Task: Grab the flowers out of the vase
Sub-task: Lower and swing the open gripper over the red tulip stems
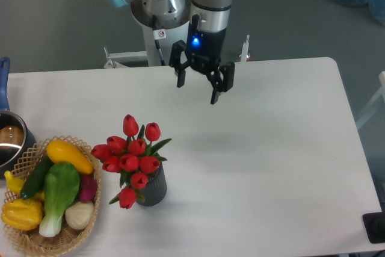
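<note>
The flowers [132, 156], a bunch of red tulip buds with green stems and leaves, stand in the vase [153, 189], a small dark grey ribbed cylinder near the table's front left. My gripper [197, 90] hangs open above the table's back middle, up and to the right of the flowers, well apart from them. Nothing is between its fingers [215, 94]. The buds spread wider than the vase and hide its mouth.
A wicker basket [24, 240] with yellow, green and purple vegetables sits at the front left, close beside the vase. A metal pot [11, 142] with a blue handle [3, 82] shows at the left edge. The arm's base [161, 25] stands behind the table.
</note>
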